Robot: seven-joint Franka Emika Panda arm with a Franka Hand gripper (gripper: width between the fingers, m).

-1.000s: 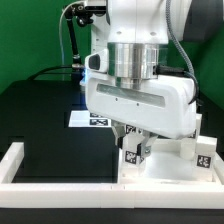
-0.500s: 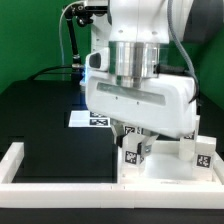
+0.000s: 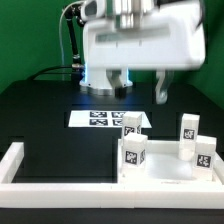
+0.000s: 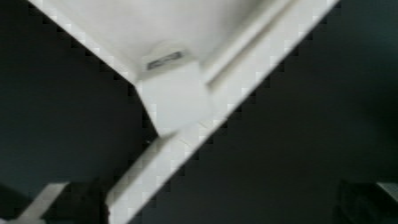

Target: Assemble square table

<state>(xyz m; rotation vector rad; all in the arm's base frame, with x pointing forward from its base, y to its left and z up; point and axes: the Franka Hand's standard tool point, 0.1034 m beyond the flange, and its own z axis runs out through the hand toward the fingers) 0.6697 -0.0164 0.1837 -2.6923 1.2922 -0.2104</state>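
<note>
The square table's white panel (image 3: 165, 172) lies at the front on the exterior view's right, against the white frame bars. Several white tagged leg blocks stand upright on it: one at the near corner (image 3: 133, 155), one behind it (image 3: 131, 123), and two on the right (image 3: 189, 128) (image 3: 205, 152). My gripper (image 3: 141, 85) hangs open well above them, holding nothing, with its fingers (image 3: 160, 88) spread. In the wrist view the fingertips (image 4: 45, 205) show far apart at the frame's corners. A white tagged part (image 4: 164, 62) lies far below them, and nothing is between them.
The marker board (image 3: 105, 118) lies flat on the black table behind the panel. White frame bars run along the front (image 3: 60, 188) and the left side (image 3: 18, 158). The arm's base and cables (image 3: 72, 40) stand at the back against a green backdrop.
The gripper was low over the near corner leg block, closed around it. It has opened, let the block go and risen well above the panel. The block stays standing.
</note>
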